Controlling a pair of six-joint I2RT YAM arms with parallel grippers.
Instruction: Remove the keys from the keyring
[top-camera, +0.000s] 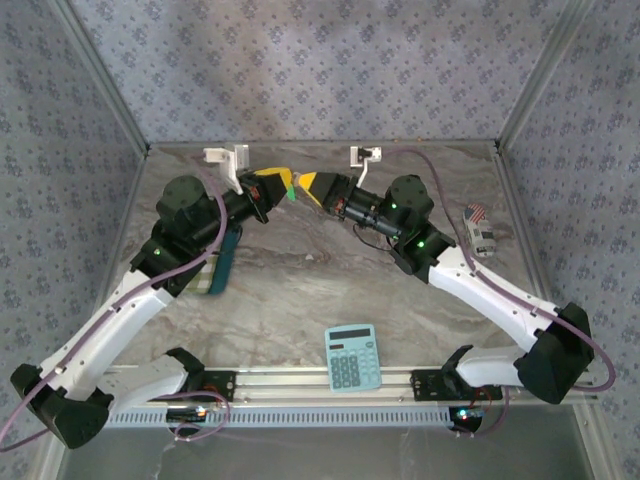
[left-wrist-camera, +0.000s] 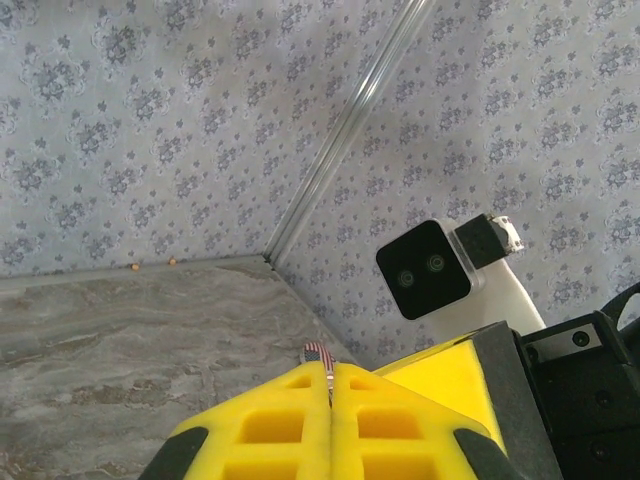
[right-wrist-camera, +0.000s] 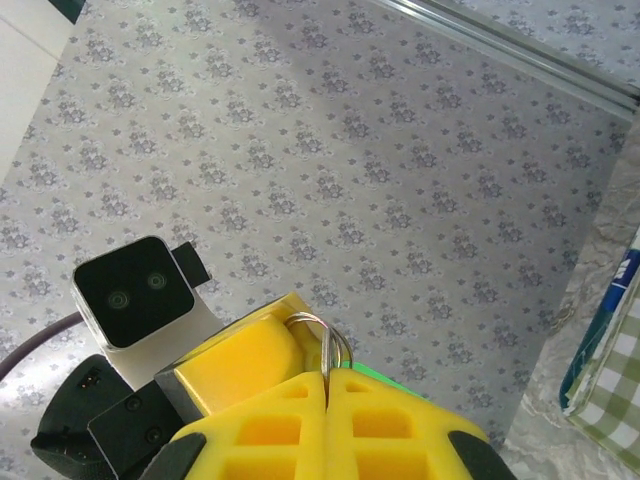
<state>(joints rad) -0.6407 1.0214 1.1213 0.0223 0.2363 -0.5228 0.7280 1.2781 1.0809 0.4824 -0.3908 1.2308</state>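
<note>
Both grippers meet tip to tip, raised above the back middle of the table. My left gripper (top-camera: 288, 184) (left-wrist-camera: 330, 378) is shut on a green key (left-wrist-camera: 318, 352). My right gripper (top-camera: 304, 187) (right-wrist-camera: 327, 378) is shut on the wire keyring (right-wrist-camera: 326, 335), whose loops stand up from its fingertips. A bright green piece of the keys (top-camera: 291, 194) (right-wrist-camera: 398, 379) shows between the two grippers. The rest of the bunch is hidden by the fingers.
A light blue calculator (top-camera: 352, 357) lies near the front edge. A flag-patterned item (top-camera: 479, 228) lies at the right side. A teal and green-checked pouch (top-camera: 225, 260) (right-wrist-camera: 605, 360) lies under the left arm. Two white cameras sit on my arms.
</note>
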